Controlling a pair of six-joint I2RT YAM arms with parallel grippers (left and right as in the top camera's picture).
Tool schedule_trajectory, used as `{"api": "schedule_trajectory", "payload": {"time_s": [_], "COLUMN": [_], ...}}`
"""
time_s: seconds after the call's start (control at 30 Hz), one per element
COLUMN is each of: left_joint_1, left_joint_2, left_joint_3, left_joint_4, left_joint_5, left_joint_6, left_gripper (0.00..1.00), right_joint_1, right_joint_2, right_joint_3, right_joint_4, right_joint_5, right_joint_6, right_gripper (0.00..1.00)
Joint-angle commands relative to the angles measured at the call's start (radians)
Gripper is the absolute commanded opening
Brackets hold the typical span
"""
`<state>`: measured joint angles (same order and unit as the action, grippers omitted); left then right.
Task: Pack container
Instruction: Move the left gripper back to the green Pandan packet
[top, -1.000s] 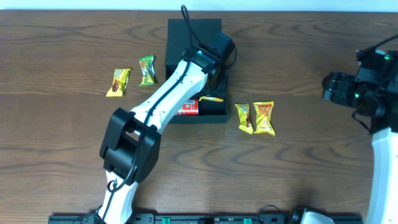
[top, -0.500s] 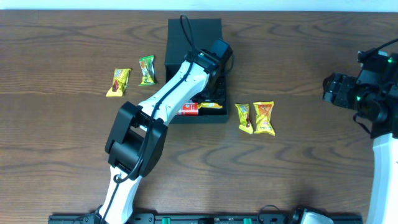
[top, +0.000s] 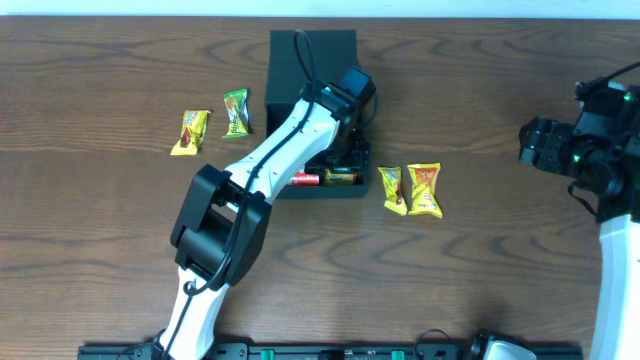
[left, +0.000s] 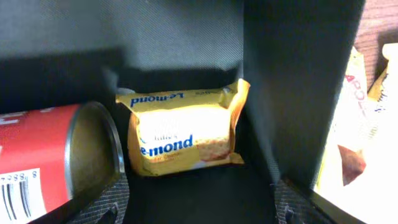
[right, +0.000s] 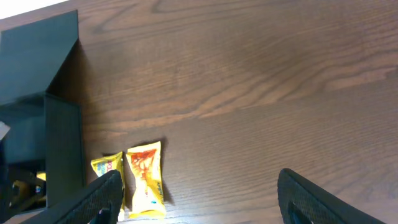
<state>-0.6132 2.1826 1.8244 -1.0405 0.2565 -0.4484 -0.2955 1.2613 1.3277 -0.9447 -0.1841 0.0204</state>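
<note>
The black container (top: 352, 190) lies open mid-table, its flap lid (top: 312, 55) laid back behind it. Inside it lie a red can (top: 303, 179) and a yellow Lemond packet (top: 340, 177). The left wrist view shows the packet (left: 185, 127) flat on the box floor beside the can (left: 43, 155). My left gripper (left: 199, 211) is open and empty inside the box, just short of the packet; in the overhead view its fingertips are hidden under the wrist. My right gripper (right: 199, 199) is open and empty, high over the table's right side (top: 535, 145).
Two yellow snack packets (top: 390, 189) (top: 424, 190) lie just right of the container, also in the right wrist view (right: 145, 180). Two more packets (top: 190, 132) (top: 235, 112) lie to its left. The left arm stretches diagonally from the front edge over the box.
The left gripper has moved down slightly toward the box's front, and the yellow packet now lies inside the box beside the can. The right arm has not moved.
</note>
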Motion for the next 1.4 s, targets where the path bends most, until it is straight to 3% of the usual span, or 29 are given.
{"api": "schedule_trajectory", "payload": {"time_s": [0.0,0.4,0.43,0.53,0.57,0.6,0.7,0.83,1.0,1.2,1.37], "left_joint_1": [-0.002,0.001,0.001,0.009,0.015,0.024,0.079,0.196,0.377,0.434,0.437], "left_joint_2": [0.012,-0.029,-0.04,-0.096,-0.119,-0.142,-0.23,-0.284,-0.279,-0.279,-0.279], "left_joint_3": [-0.005,0.179,0.206,0.299,0.32,0.334,0.347,0.347,0.25,-0.026,-0.184], "left_joint_4": [-0.003,-0.005,-0.007,-0.031,-0.033,-0.033,-0.029,-0.088,-0.177,-0.057,0.063], "left_joint_5": [0.006,-0.002,-0.013,-0.178,-0.245,-0.293,-0.395,-0.432,-0.397,-0.368,-0.369], "left_joint_6": [0.008,0.118,0.131,0.143,0.143,0.143,0.149,0.147,0.099,0.095,0.154], "left_gripper": [0.77,0.69,0.65,0.31,0.22,0.2,0.31,0.31,0.3,0.36,0.52], "right_joint_1": [-0.006,-0.004,-0.004,-0.004,-0.002,0.003,0.042,0.145,0.331,0.421,0.415], "right_joint_2": [-0.006,-0.006,-0.005,0.01,0.022,0.036,0.113,0.221,0.38,0.544,0.598], "right_joint_3": [0.023,0.023,0.023,0.015,0.008,-0.001,-0.017,-0.016,-0.016,-0.016,-0.016], "right_joint_4": [0.002,0.002,0.002,0.002,0.002,0.002,0.001,0.02,0.025,0.007,-0.045], "right_joint_5": [-0.008,-0.019,-0.034,-0.116,-0.13,-0.141,-0.208,-0.212,-0.066,-0.027,0.032], "right_joint_6": [-0.015,-0.014,-0.014,-0.015,-0.015,-0.015,-0.014,-0.013,0.072,0.099,0.119], "right_gripper": [0.8,0.78,0.76,0.59,0.59,0.61,0.64,0.63,0.64,0.58,0.46]}}
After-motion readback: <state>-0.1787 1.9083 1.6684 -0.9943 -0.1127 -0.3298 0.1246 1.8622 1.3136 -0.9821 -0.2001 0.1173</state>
